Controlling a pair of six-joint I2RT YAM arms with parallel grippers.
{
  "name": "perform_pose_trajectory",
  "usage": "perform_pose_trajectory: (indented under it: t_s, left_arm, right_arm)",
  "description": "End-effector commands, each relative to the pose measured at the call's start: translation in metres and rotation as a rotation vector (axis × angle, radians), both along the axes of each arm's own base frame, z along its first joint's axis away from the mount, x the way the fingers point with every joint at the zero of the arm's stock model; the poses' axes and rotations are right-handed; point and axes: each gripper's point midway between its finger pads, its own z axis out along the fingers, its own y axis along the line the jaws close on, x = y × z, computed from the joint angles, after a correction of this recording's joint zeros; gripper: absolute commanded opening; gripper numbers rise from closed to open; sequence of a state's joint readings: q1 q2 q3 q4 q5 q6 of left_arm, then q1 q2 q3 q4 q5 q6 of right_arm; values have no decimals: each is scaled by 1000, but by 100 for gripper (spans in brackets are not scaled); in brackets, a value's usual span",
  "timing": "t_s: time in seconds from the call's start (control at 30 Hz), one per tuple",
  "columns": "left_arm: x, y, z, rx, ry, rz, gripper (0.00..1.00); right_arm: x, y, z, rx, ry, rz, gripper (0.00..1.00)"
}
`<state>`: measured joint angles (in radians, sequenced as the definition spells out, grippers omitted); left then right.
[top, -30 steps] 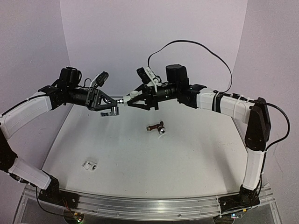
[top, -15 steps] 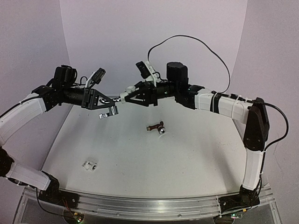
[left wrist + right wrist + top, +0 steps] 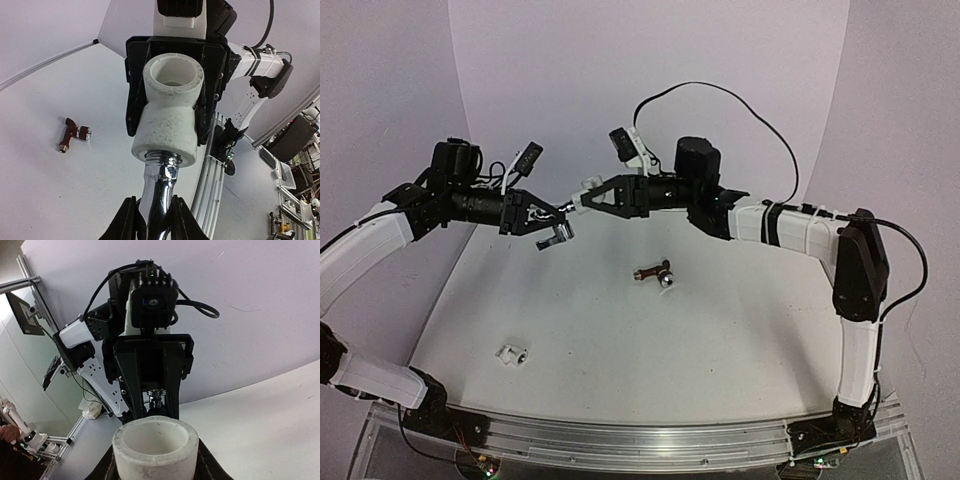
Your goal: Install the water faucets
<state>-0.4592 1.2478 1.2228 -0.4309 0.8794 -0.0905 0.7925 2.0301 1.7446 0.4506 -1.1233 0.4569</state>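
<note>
My left gripper (image 3: pixel 154 222) is shut on the chrome silver water faucet (image 3: pixel 160 192), held in the air over the far left of the table. The faucet's threaded end sits in the lower socket of a white pipe fitting (image 3: pixel 167 120). My right gripper (image 3: pixel 582 197) is shut on that fitting from the opposite side, its black fingers (image 3: pixel 132 105) on the fitting's flanks. In the right wrist view the fitting's open mouth (image 3: pixel 155 450) fills the bottom, with the left gripper (image 3: pixel 150 375) straight ahead. The reddish-brown water faucet (image 3: pixel 655 273) lies loose mid-table.
A second white pipe fitting (image 3: pixel 512 352) lies near the table's front left. The white table (image 3: pixel 720 350) ends at an aluminium rail (image 3: pixel 620 440) at the near edge. Purple walls stand behind and at both sides. A black cable (image 3: pixel 740 100) loops above the right arm.
Both grippers, with faucet and fitting still joined, have drifted left and slightly up. The right arm has reached further left and the left arm has drawn back. Neither grip has changed.
</note>
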Motion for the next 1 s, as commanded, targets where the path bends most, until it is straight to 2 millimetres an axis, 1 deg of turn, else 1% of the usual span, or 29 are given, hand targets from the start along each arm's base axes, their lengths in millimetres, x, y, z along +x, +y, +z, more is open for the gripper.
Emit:
perform_pose_trajectory:
  t_s: [0.0,0.1,0.23,0.37,0.5,0.57,0.67,0.83,0.97]
  left_arm:
    - [35,-5,36,-1,-259,151,0]
    - [46,-2,31,45,-296,223,0]
    - [54,3,25,99,-366,282,0]
    - [67,15,23,158,-433,385,0]
    - [76,23,23,192,-491,480,0]
    - [77,22,21,190,-526,500,0]
    - [79,20,20,177,-574,520,0]
    - [86,13,15,213,-702,549,0]
    - [105,17,6,308,-797,629,0]
  right_arm:
    - [-67,40,-8,-20,109,146,0]
    - [-61,44,-13,-37,170,121,0]
    - [-55,48,-15,-56,247,96,0]
    - [-47,50,-20,-75,324,57,0]
    - [-34,54,-30,-98,434,-11,0]
    - [-26,57,-35,-109,506,-50,0]
    - [-18,59,-37,-111,582,-85,0]
    - [-10,62,-44,-127,717,-120,0]
    - [-3,64,-59,-151,816,-157,0]
